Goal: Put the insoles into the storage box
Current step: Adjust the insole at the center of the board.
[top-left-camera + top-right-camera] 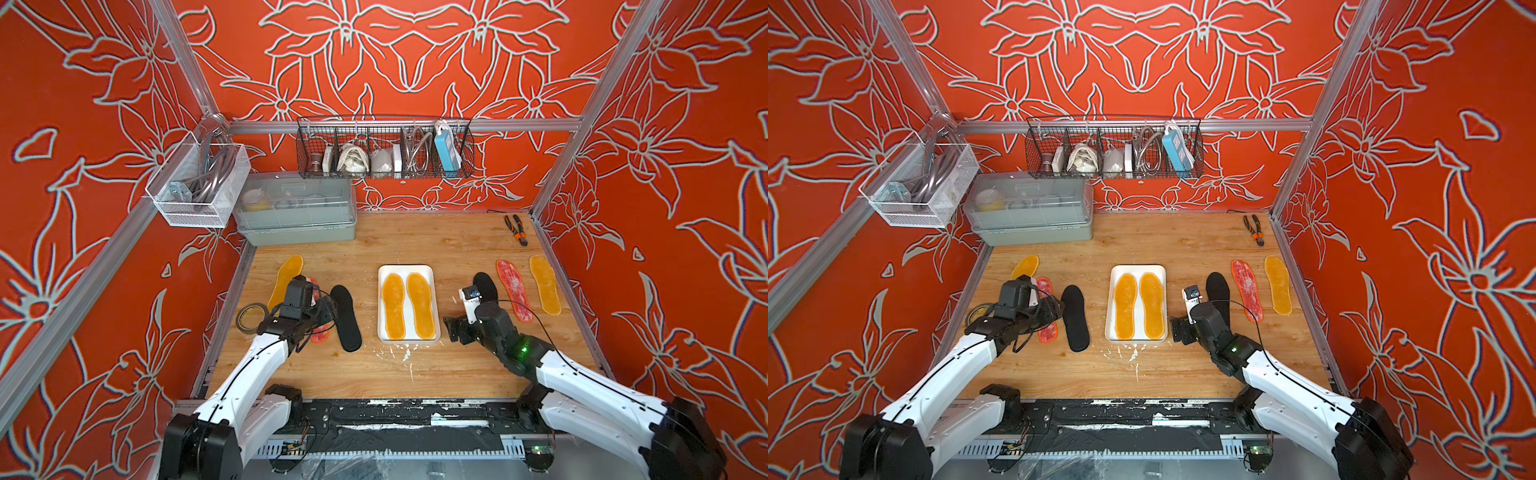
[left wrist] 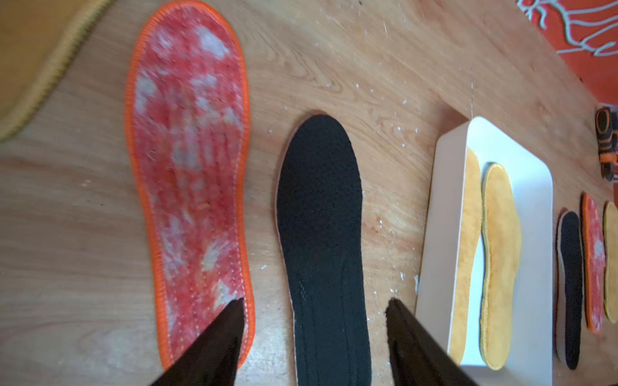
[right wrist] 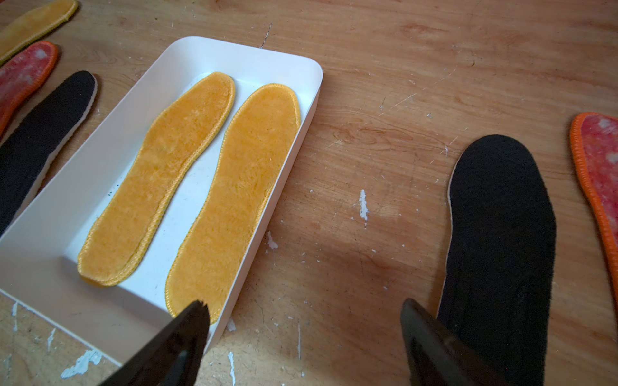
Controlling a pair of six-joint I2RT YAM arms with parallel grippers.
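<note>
The white storage box [image 1: 407, 269] sits mid-table with two amber insoles [image 1: 393, 306] lying side by side in it. Left of it lie a black insole [image 1: 345, 318], a red-white insole [image 2: 187, 173] and an amber one [image 1: 286, 277]. My left gripper [image 2: 314, 307] hangs open over the black insole's [image 2: 321, 217] near end, one fingertip above the red insole's rim. To the right lie another black insole [image 3: 501, 240], a red-white one [image 1: 513, 289] and an amber one [image 1: 545, 284]. My right gripper [image 3: 304, 307] is open over bare wood between the box [image 3: 294, 157] and that black insole.
A grey-green lidded container [image 1: 297, 216] stands at the back left. Pliers [image 1: 516, 230] lie at the back right. A tape roll [image 1: 251, 318] lies beside the left arm. A wire basket [image 1: 384, 149] and a white mesh basket [image 1: 199, 183] hang on the walls.
</note>
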